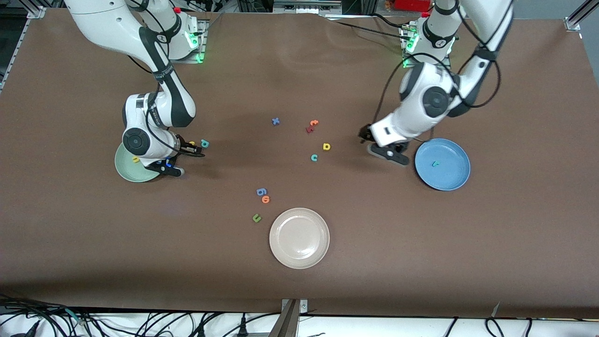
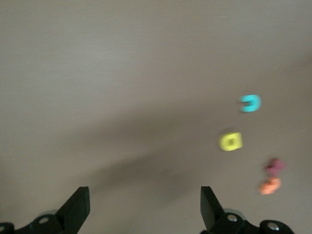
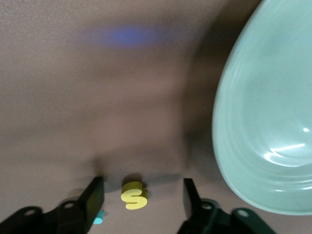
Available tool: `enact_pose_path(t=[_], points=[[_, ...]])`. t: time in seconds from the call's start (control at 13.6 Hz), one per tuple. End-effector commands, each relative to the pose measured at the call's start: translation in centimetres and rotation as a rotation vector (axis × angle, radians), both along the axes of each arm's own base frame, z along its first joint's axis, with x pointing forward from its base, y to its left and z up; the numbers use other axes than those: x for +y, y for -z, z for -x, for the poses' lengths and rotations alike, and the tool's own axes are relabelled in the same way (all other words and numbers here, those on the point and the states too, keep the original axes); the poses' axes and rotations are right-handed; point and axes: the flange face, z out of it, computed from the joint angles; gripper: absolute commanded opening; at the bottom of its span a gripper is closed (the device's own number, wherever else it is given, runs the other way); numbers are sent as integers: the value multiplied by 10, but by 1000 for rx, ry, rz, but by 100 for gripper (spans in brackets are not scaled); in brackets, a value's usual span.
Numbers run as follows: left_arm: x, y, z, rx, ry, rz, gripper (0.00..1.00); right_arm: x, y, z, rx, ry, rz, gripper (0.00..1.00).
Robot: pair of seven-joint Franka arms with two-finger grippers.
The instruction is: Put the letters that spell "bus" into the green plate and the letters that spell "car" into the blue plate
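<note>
My right gripper (image 1: 192,148) is low over the table beside the green plate (image 1: 125,169), open, its fingers (image 3: 92,197) on either side of the yellow "s" (image 3: 133,195) without touching it. The teal "b" (image 1: 204,143) lies just past it, and a yellow "u" (image 1: 135,159) lies in the green plate (image 3: 263,122). My left gripper (image 1: 367,136) hangs open and empty (image 2: 144,204) beside the blue plate (image 1: 449,178), which holds the teal "r" (image 1: 435,164). The teal "c" (image 1: 314,157) (image 2: 251,103) and yellow "a" (image 1: 326,146) (image 2: 231,141) lie on the table mid-way between the arms.
An orange letter (image 1: 313,123), a dark red one (image 1: 309,129) and a blue "x" (image 1: 275,121) lie nearer the bases. A blue "g" (image 1: 261,191), orange "o" (image 1: 266,199) and olive "u" (image 1: 256,217) lie beside the cream plate (image 1: 299,260).
</note>
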Motion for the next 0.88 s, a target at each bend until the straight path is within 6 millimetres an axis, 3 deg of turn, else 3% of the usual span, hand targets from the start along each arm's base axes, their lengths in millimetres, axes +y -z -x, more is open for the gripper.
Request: enact_pose_path(t=[0.0,0.22,0.37,0.66,0.81], points=[[-42,3,-6,-17,-35,-42,100,1,-6,5,-15,18,-14,55],[-100,28,5,27,-91,-38,100,10,-6,12,-60,1,-28,55],[-108,43,-2,17,-84,-52,100,11,-6,12,-62,-4,-28,55],[-127,64,16,-25,-114,-130,100,11,-6,17,-59,-29,-37,54],[-128,66,17,-30,-149,-141,100,8,-8,16,-62,-41,-43,44]])
